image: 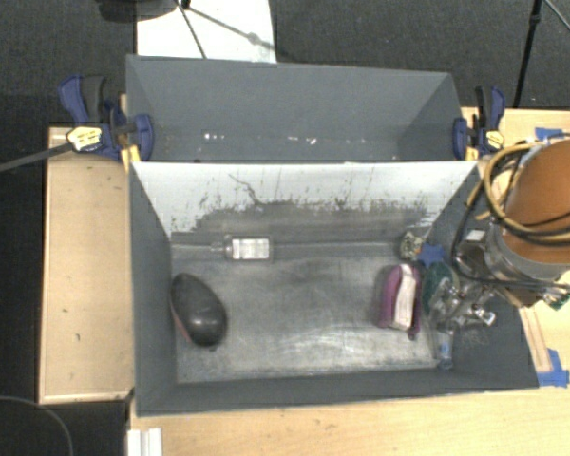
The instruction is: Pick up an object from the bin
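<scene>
Low by the grey metal bin's (304, 302) right wall, the gripper (448, 319) is hanging beside a purple-and-white flat packet (397, 295), its width impossible to tell. Grasping and lifting are looking undone.

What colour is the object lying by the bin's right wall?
The object is purple and white, per the camera view.

- The orange cover (549, 193) on the arm, at middle right of the frame, runs off the right edge.
- Small bits (414, 246) right of centre are too small to identify.
- The gripper (448, 319) hides part of the bin's (154, 283) right wall.
</scene>
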Action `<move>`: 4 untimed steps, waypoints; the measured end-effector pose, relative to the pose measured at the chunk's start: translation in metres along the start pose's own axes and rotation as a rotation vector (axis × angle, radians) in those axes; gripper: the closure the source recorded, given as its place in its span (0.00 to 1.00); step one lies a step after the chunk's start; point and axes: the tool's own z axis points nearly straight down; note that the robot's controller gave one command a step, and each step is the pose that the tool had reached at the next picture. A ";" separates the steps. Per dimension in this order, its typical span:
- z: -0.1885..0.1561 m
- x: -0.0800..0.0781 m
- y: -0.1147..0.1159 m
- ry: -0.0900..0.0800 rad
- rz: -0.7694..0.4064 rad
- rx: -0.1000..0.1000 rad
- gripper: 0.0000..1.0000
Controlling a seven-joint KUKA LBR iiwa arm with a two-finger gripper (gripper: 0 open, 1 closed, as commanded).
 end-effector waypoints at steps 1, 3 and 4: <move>0.037 0.013 -0.027 -0.003 0.403 0.004 1.00; 0.089 -0.019 -0.043 -0.001 0.085 0.004 0.00; 0.096 -0.036 -0.056 -0.007 -0.331 0.018 0.00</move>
